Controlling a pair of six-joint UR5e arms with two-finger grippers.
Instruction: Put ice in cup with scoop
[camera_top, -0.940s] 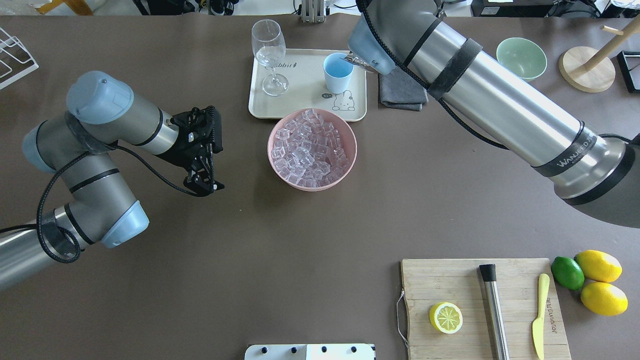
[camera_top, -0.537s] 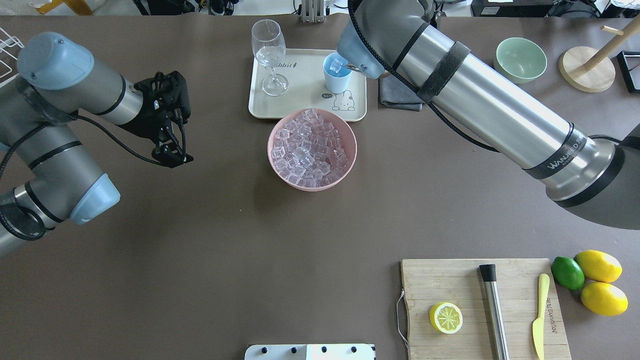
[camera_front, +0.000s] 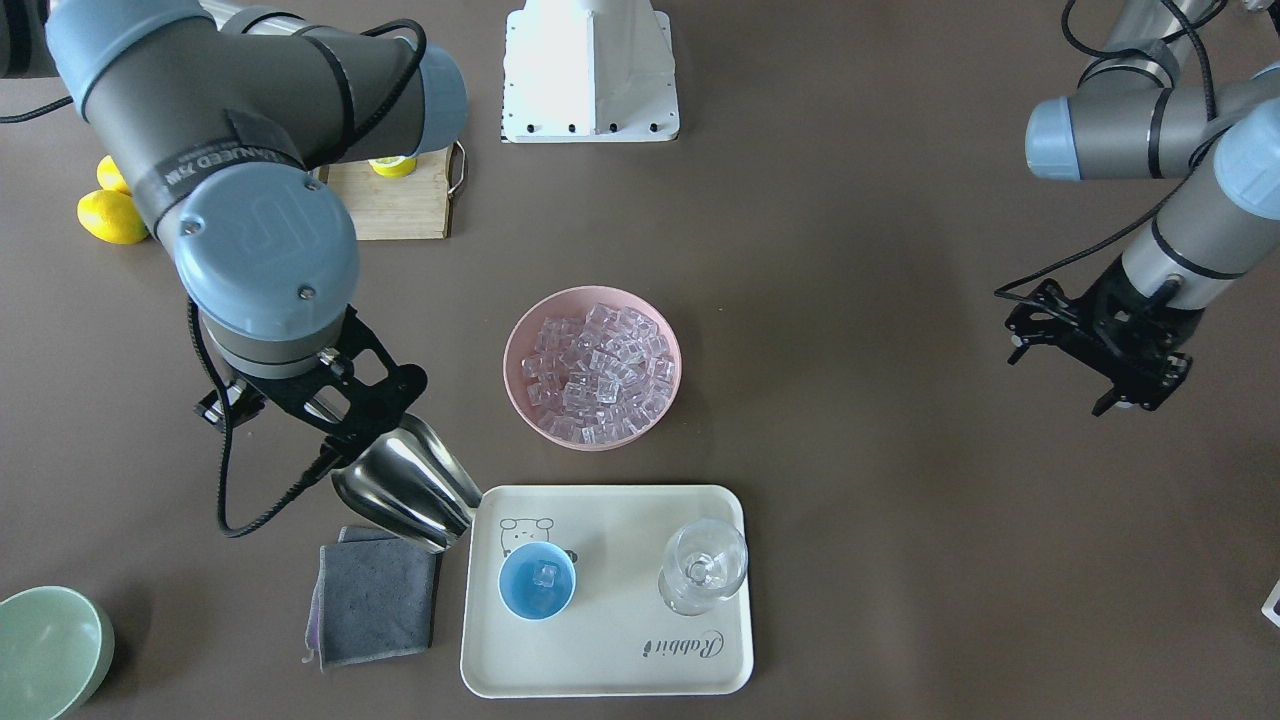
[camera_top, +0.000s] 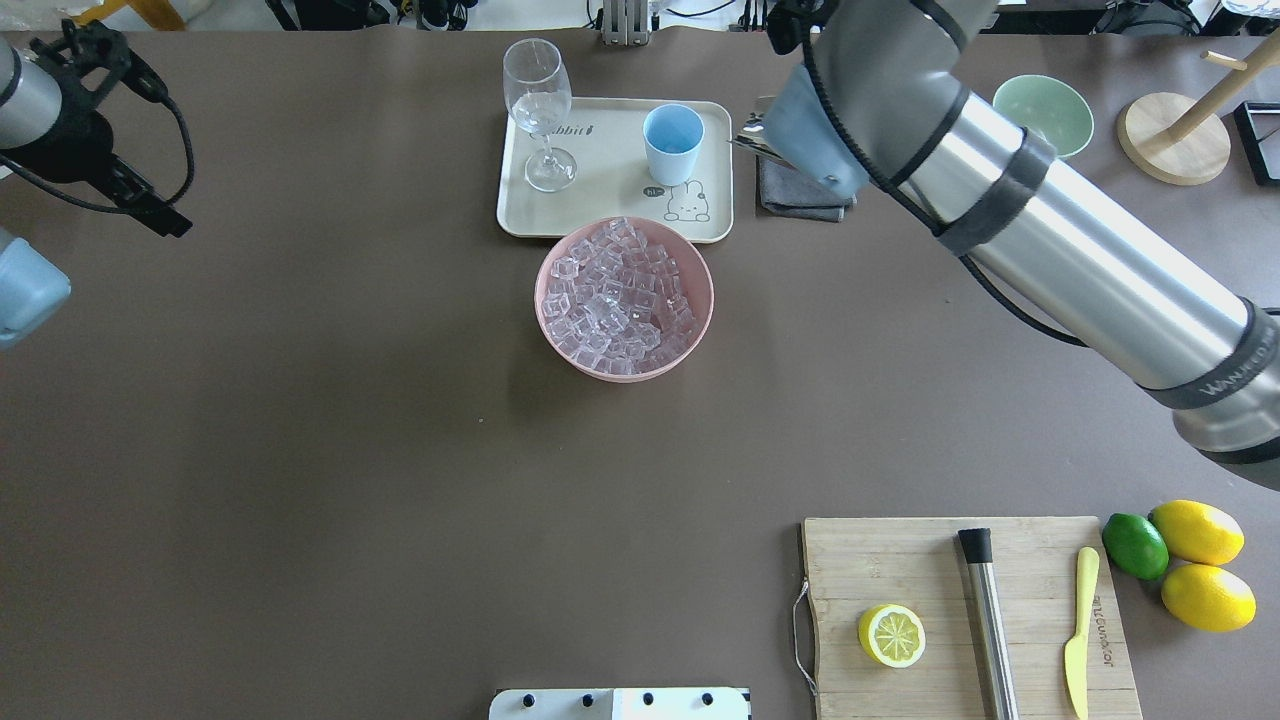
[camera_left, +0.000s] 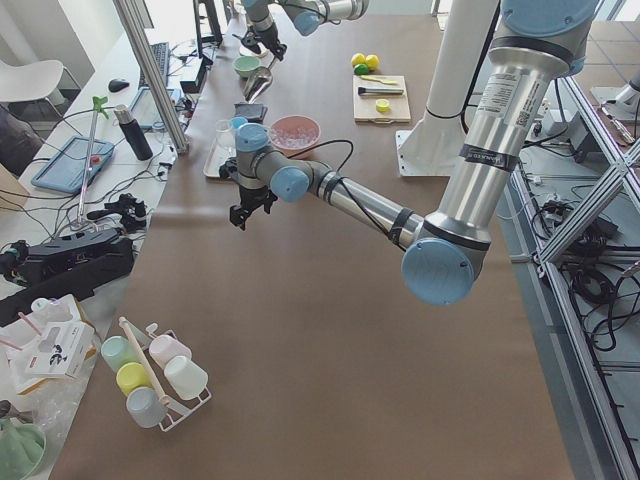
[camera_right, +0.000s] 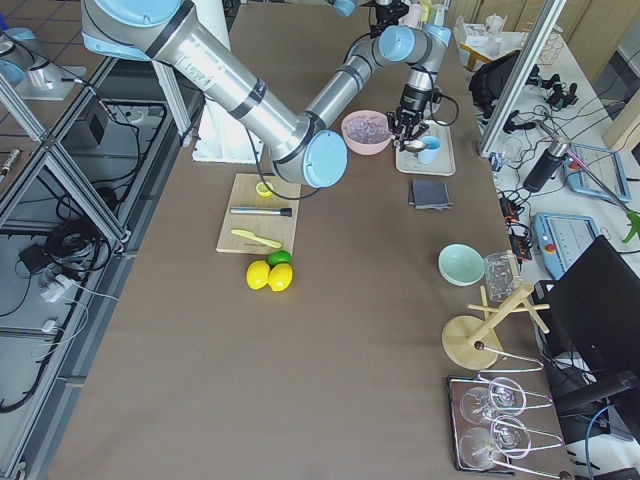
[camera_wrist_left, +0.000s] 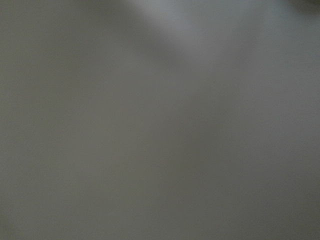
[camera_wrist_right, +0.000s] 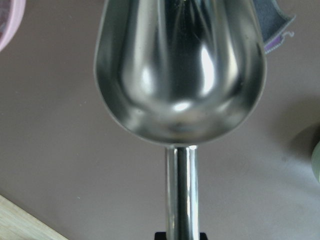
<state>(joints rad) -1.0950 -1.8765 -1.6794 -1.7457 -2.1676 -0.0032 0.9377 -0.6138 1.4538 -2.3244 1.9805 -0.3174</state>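
The light-blue cup (camera_front: 537, 582) stands on the cream tray (camera_front: 610, 650) with one clear ice cube in it; it also shows in the overhead view (camera_top: 674, 143). The pink bowl (camera_front: 520, 395) holds many ice cubes (camera_front: 595, 370). My right gripper (camera_front: 345, 445) is shut on the handle of the steel scoop (camera_front: 405, 490), which hangs beside the tray's edge over the grey cloth (camera_front: 375, 590). In the right wrist view the scoop (camera_wrist_right: 180, 70) is empty. My left gripper (camera_front: 1110, 400) is open and empty, far off at the table's side (camera_top: 165, 220).
A stemmed glass (camera_front: 703, 566) stands on the tray beside the cup. A pale-green bowl (camera_top: 1042, 117) and a wooden stand (camera_top: 1175, 140) are at the far right. The cutting board (camera_top: 900, 570) holds a lemon half, a steel cylinder and a knife; whole citrus lie beside it.
The scoop was at the cup's rim and ice dropped in; the right arm has now swung it away over the cloth. The left arm has pulled far back to the left.
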